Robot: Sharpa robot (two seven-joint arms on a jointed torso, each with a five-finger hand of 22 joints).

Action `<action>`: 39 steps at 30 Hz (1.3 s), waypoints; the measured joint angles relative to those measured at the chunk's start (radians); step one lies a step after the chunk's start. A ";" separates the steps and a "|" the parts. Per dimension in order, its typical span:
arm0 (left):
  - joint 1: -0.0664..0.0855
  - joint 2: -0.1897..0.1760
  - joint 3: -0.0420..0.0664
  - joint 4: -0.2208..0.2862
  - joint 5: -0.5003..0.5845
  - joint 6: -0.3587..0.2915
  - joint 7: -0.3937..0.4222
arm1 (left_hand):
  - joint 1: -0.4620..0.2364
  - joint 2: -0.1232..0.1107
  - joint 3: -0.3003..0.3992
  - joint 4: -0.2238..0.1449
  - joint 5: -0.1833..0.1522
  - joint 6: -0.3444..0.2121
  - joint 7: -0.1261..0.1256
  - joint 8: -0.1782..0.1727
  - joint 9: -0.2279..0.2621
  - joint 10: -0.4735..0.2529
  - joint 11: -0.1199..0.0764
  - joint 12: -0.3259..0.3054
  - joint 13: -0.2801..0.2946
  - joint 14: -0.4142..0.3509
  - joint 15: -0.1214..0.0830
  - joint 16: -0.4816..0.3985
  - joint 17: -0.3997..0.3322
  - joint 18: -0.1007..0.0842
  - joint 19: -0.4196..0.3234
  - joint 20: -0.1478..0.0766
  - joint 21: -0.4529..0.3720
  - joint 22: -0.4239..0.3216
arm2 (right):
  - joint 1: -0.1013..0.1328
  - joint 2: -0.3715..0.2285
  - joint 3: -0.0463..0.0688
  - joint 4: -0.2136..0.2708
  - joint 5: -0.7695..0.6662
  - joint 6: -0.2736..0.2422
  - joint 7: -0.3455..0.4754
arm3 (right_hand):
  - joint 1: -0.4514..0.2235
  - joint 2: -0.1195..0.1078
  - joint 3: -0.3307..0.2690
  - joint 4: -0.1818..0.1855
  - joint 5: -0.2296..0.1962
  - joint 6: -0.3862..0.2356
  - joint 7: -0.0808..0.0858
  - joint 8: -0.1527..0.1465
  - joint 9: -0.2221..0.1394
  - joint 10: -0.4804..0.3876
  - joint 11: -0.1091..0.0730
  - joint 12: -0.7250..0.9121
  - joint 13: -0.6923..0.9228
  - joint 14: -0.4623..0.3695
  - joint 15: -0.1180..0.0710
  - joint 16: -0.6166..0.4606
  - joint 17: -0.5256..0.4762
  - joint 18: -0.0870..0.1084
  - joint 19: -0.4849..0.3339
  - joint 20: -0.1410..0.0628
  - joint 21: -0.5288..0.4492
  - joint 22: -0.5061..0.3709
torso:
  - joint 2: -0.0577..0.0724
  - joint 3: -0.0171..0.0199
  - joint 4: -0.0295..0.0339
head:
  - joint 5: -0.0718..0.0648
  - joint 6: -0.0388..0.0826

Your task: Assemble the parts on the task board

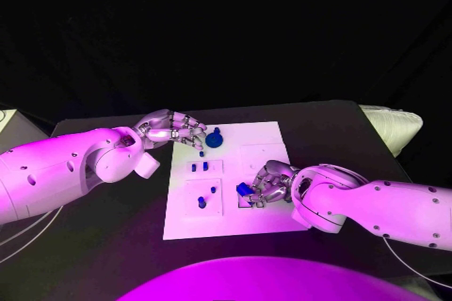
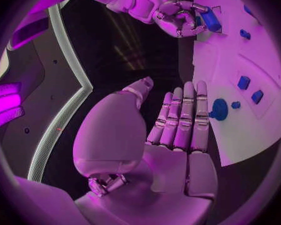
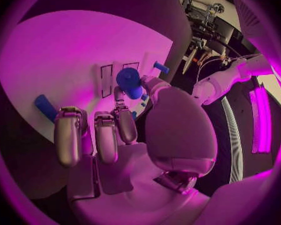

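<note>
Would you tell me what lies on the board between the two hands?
In the head view, two small blue pegs stand on the white board between the left hand and right hand.

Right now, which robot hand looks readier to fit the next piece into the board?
Probably the right robot hand: it already holds a blue part over the task board. The left robot hand is open beside a round blue part.

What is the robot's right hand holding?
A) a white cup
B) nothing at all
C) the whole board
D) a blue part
D: the right hand pinches a blue part over the task board, and the right wrist view shows the blue part between its fingers.
</note>
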 measured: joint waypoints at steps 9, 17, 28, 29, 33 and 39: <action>0.000 0.001 0.000 -0.001 0.000 0.000 0.000 | 0.000 0.000 0.000 0.000 0.000 0.000 0.000 0.000 0.000 0.000 0.000 0.000 0.000 0.000 0.000 0.000 0.000 0.000 0.000 0.000 0.000 0.000 | -0.001 -0.003 0.000 -0.001 0.001 0.000 0.001 | -0.006 0.006 0.000 0.000 0.007 0.000 0.000 0.000 0.000 0.000 0.000 0.000 0.000 0.000 0.000 0.000 0.000 0.000 0.000 0.000 0.000 0.000 | 0.000 0.0000 0.0001 | 0.002 0.000; 0.000 0.001 0.000 -0.001 0.001 0.000 0.001 | 0.000 0.000 0.000 0.000 0.000 0.000 0.000 0.000 -0.001 0.000 0.000 0.004 0.000 0.000 0.000 0.000 0.000 0.000 0.000 0.000 0.000 0.000 | -0.002 -0.003 -0.001 -0.003 0.002 0.002 0.001 | -0.107 0.037 -0.031 0.006 -0.028 0.003 -0.002 0.020 0.013 0.000 0.000 0.000 0.000 0.002 -0.002 0.000 0.000 0.000 0.004 -0.004 0.000 0.000 | 0.000 -0.0002 0.0002 | 0.000 0.000; 0.000 0.001 0.000 -0.004 0.001 0.000 0.001 | 0.000 0.000 0.000 0.000 0.000 0.000 0.000 0.000 -0.001 0.000 0.000 0.004 0.000 0.000 0.000 0.000 0.000 0.000 0.000 0.000 0.000 0.000 | -0.002 -0.003 -0.001 -0.002 0.018 0.021 0.002 | -0.190 0.045 -0.118 0.004 0.044 0.001 -0.008 0.025 0.017 0.004 -0.004 -0.008 0.000 0.000 -0.007 0.000 0.000 0.000 0.000 -0.007 -0.003 0.000 | 0.000 -0.0004 0.0002 | 0.000 0.000; 0.000 0.001 0.000 -0.005 0.001 0.000 0.001 | 0.000 0.000 0.000 0.000 0.000 0.000 0.000 0.000 -0.001 0.000 0.000 0.004 0.000 0.000 0.000 0.000 0.000 0.000 0.000 0.000 0.000 0.000 | -0.002 -0.003 -0.001 -0.002 0.019 0.022 0.003 | -0.196 0.049 -0.123 0.004 0.036 0.001 -0.008 0.027 0.018 0.004 -0.004 -0.008 0.000 0.000 -0.007 0.000 0.000 0.000 0.000 -0.007 -0.003 0.000 | 0.000 -0.0004 0.0002 | 0.000 0.000; 0.000 0.001 0.000 -0.005 0.001 0.000 0.001 | 0.000 0.000 0.000 0.000 0.000 0.000 0.000 0.000 -0.001 0.000 0.000 0.004 0.000 0.000 0.000 0.000 0.000 0.000 0.000 0.000 0.000 0.000 | -0.002 -0.003 -0.001 -0.001 0.024 0.025 0.006 | -0.200 0.053 -0.131 0.004 0.022 -0.002 -0.004 0.027 0.018 0.004 -0.004 -0.008 0.000 0.000 -0.007 0.000 0.000 0.000 0.000 -0.007 -0.008 0.000 | 0.000 -0.0005 0.0002 | 0.000 0.000; 0.000 0.001 0.000 -0.006 0.001 0.000 0.001 | 0.000 0.000 0.000 0.000 0.000 0.000 0.000 0.000 -0.001 0.000 0.000 0.004 0.000 0.000 0.000 0.000 0.000 0.000 0.000 0.000 0.000 0.000 | -0.002 -0.005 -0.001 0.000 0.028 0.026 0.015 | -0.200 0.053 -0.131 0.004 0.022 -0.002 -0.004 0.027 0.020 0.004 -0.004 -0.008 0.000 0.000 -0.007 0.000 0.000 0.000 0.000 -0.007 -0.008 -0.001 | 0.000 -0.0005 0.0003 | 0.000 0.000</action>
